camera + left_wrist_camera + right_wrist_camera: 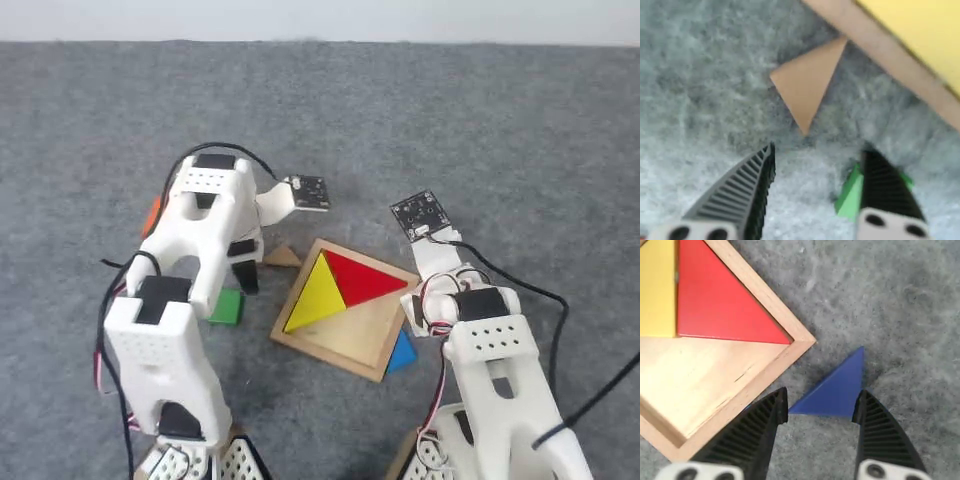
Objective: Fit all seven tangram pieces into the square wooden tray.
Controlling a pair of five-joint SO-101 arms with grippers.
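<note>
just right of centre and a little low in the high view, the blue triangle (402, 352) lies flat on the grey felt (500, 150), just beside the lower-right rim of the wooden tray (326, 358). your right gripper (822, 402) hangs over it, partly open and holding nothing, one finger on either side of the piece. the yellow triangle (315, 293) and red triangle (360, 278) fill the tray's upper half, so this looks like the pick of a third piece. next you'd lower, pinch, and lift clear of the rim. its long edge runs alongside that rim, square corner turned away. your left gripper (819, 152) is wide open and empty. it hovers left of the tray, near the tan triangle (807, 85) and green piece (850, 192).
</note>
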